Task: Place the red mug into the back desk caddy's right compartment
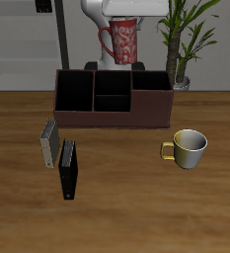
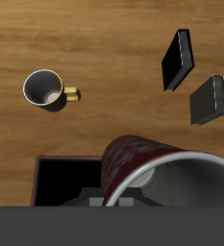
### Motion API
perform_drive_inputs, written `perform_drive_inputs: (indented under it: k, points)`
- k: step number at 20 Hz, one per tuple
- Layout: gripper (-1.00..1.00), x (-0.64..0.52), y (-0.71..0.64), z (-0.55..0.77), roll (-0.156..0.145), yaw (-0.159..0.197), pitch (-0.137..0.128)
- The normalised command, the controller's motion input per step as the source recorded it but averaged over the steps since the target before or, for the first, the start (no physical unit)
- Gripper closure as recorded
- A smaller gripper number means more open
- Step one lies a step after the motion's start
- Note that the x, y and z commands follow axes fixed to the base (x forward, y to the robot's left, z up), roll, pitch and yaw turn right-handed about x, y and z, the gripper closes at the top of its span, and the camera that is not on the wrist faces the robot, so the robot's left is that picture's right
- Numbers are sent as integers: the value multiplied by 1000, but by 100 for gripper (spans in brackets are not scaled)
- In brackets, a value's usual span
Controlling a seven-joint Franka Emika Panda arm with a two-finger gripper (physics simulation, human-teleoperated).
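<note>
tabletop (image 1: 116,208) near: black book (image 1: 67,170) upright, grey book (image 1: 49,144) just beside it | metallic mug (image 1: 189,148) with yellow handle, apart from both | back desk caddy (image 1: 114,97) farther back — all sections dark | red mug (image 1: 122,42) raised above caddy's far edge, tilted in wrist view | claw (image 2: 123,200) clamped on its rim — fingers mostly hidden

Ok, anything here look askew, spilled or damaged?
Nothing stands out. The red mug hangs above the back desk caddy, the metallic mug stands upright, and the two small dark objects sit on the table nearer its front edge. No spill or damage shows.
</note>
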Motion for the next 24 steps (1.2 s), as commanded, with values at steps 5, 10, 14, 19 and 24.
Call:
perform_drive_inputs:
  k: [5, 10, 14, 19, 24]
  points:
    - [100, -230, 114, -147, 8, -7, 16]
    - [100, -225, 101, -57, -28, -18, -17]
    - [100, -223, 79, -70, -47, -34, 5]
    - [100, -189, 93, -68, -4, 1, -4]
    - [100, -142, 64, -45, -2, -10, 2]
